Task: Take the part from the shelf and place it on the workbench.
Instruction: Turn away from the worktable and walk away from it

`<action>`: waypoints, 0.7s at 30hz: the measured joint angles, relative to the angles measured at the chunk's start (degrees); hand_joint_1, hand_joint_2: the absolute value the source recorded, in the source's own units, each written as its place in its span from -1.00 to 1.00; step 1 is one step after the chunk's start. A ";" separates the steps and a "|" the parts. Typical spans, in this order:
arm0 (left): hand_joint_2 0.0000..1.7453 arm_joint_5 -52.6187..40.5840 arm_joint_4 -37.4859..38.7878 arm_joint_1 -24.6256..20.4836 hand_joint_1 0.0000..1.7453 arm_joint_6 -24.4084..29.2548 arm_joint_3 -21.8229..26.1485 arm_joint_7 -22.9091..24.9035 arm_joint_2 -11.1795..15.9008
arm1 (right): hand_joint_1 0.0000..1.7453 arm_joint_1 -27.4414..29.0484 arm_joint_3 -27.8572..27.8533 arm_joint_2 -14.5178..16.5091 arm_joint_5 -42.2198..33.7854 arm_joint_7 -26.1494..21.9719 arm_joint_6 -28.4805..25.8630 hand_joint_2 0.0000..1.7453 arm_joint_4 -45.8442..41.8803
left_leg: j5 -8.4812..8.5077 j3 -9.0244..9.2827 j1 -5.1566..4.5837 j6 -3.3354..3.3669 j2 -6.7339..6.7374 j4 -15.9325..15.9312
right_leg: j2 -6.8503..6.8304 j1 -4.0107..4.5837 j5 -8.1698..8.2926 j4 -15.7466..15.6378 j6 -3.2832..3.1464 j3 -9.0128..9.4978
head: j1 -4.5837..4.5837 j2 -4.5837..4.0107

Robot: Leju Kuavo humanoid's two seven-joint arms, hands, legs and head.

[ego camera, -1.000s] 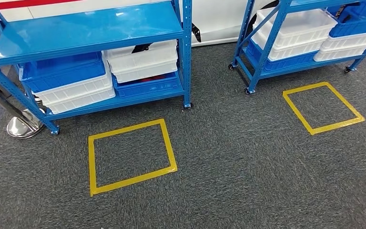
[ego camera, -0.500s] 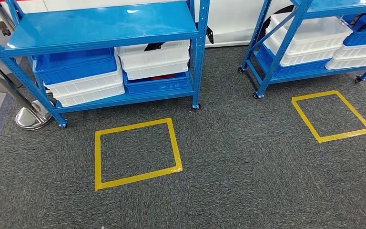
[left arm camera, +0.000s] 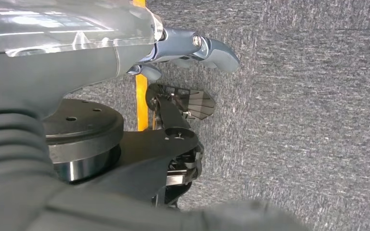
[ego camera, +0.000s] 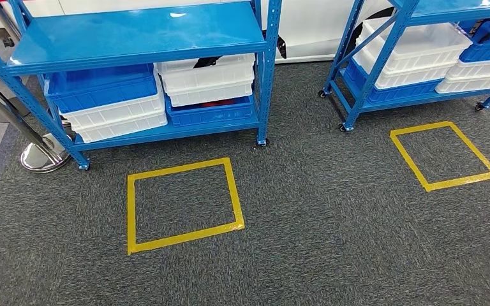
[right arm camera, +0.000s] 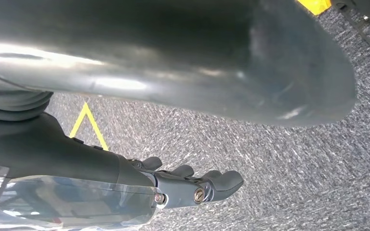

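Observation:
The left blue shelf (ego camera: 134, 32) stands ahead of me with its top board bare. On its lower board a white bin (ego camera: 207, 80) sits on a blue bin (ego camera: 210, 113). A dark item (ego camera: 207, 62) pokes out of the white bin; I cannot tell what it is. My left hand (left arm camera: 197, 48) hangs over the grey carpet and holds nothing, fingers loosely extended. My right hand (right arm camera: 197, 185) also hangs over the carpet, fingers apart and holding nothing.
A second blue shelf (ego camera: 376, 38) with white and blue bins stands at the right on castors. Two yellow tape squares (ego camera: 131, 217) (ego camera: 464, 181) mark the carpet, one before each shelf. A chrome post base (ego camera: 38, 159) sits by the left shelf's corner.
The whole picture shifted a little to the right between one second and half a second ago: the camera moved. Since then nothing has changed.

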 joint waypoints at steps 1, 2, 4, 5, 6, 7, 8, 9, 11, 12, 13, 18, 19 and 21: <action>-1.00 -0.01 0.00 0.00 -1.00 0.01 0.04 0.01 -0.01 | -1.00 0.00 0.00 0.00 0.03 0.00 0.01 -1.00 0.00 | 0.00 0.00 0.00 0.00 0.00 0.00 | 0.00 0.02 0.00 0.01 0.00 0.00 | 0.00 0.00; -1.00 -0.01 0.00 0.00 -1.00 0.04 0.06 0.02 -0.01 | -1.00 -0.01 -0.01 0.00 0.06 0.00 0.04 -1.00 0.00 | 0.00 0.01 0.01 0.00 0.00 0.00 | 0.00 0.04 0.00 0.01 0.00 0.00 | 0.00 0.00; -1.00 -0.01 0.00 0.00 -1.00 0.11 0.09 0.04 -0.02 | -1.00 -0.01 -0.01 0.00 0.10 0.01 0.13 -1.00 0.00 | 0.01 0.01 0.03 -0.01 0.00 0.00 | 0.00 0.08 0.00 0.03 0.00 0.00 | 0.00 0.00; -1.00 0.00 0.00 0.00 -1.00 0.14 0.09 0.04 -0.02 | -1.00 -0.02 0.00 0.00 0.11 0.02 0.17 -1.00 0.00 | 0.01 0.02 0.04 -0.01 0.00 0.00 | 0.00 0.09 0.00 0.03 0.00 0.00 | 0.00 0.00; -1.00 -0.01 0.00 0.00 -1.00 0.14 0.10 0.04 -0.03 | -1.00 -0.02 0.00 0.00 0.11 0.02 0.19 -1.00 0.00 | 0.02 0.02 0.06 -0.01 0.00 0.00 | 0.00 0.10 0.00 0.04 0.00 0.00 | 0.00 0.00; -1.00 -0.01 0.00 0.00 -1.00 0.10 0.10 0.04 -0.04 | -1.00 -0.02 0.00 0.00 0.12 0.02 0.20 -1.00 0.00 | 0.02 0.02 0.06 -0.01 0.00 -0.01 | 0.00 0.11 0.00 0.04 0.00 0.00 | 0.00 0.00; -1.00 -0.01 0.00 0.00 -1.00 0.03 0.10 0.04 -0.05 | -1.00 -0.03 0.00 0.00 0.12 0.02 0.20 -1.00 0.00 | 0.02 0.02 0.07 -0.01 0.00 -0.01 | 0.00 0.11 0.00 0.05 0.00 0.00 | 0.00 0.00; -1.00 -0.02 0.00 0.00 -1.00 -0.11 0.10 0.04 -0.07 | -1.00 -0.03 0.00 0.00 0.12 0.02 0.20 -1.00 0.00 | 0.02 0.02 0.08 -0.01 0.00 -0.01 | 0.00 0.11 0.00 0.05 0.00 0.00 | 0.00 0.00; -1.00 -0.15 0.00 0.00 -1.00 -0.44 0.10 -0.07 -0.10 | -1.00 -0.04 0.00 0.00 0.12 0.02 0.20 -1.00 0.00 | 0.02 0.03 0.09 -0.01 0.00 -0.01 | 0.00 0.11 0.00 0.05 0.00 0.00 | 0.00 0.00; -1.00 -0.32 0.00 -0.02 -1.00 -0.51 0.10 -0.17 -0.11 | -1.00 -0.04 -0.01 0.00 0.12 0.02 0.19 -1.00 0.00 | 0.02 0.03 0.09 -0.01 0.00 -0.01 | 0.00 0.11 0.00 0.05 0.00 0.00 | 0.00 0.00; -1.00 -0.49 0.00 -0.05 -1.00 -0.50 0.10 -0.17 -0.12 | -1.00 -0.05 -0.01 0.00 0.13 0.02 0.19 -1.00 0.00 | 0.02 0.03 0.10 -0.01 0.00 -0.01 | 0.00 0.10 0.00 0.05 0.00 0.00 | 0.00 0.00; -1.00 -0.27 0.00 -0.12 -1.00 -0.80 0.11 1.75 -0.15 | -1.00 -0.09 -0.01 0.00 0.33 0.15 0.18 -1.00 0.00 | 0.02 0.02 0.10 0.00 0.00 0.00 | 0.00 0.09 0.00 0.05 0.00 0.00 | 0.00 0.00; -1.00 -0.18 0.00 -0.13 -1.00 -0.87 0.12 2.13 -0.14 | -1.00 -0.11 -0.02 0.00 0.37 0.16 0.18 -1.00 0.00 | -0.02 0.00 0.03 0.04 0.00 0.08 | 0.00 0.05 0.02 0.01 0.03 0.01 | 0.00 0.00; -1.00 0.09 0.00 -0.16 -1.00 -0.89 0.21 2.73 -0.13 | -1.00 -0.15 -0.05 0.01 0.45 0.17 0.18 -1.00 0.00 | -0.16 -0.06 -0.13 0.25 0.00 0.25 | -0.01 -0.13 0.01 -0.04 0.21 0.03 | 0.00 0.00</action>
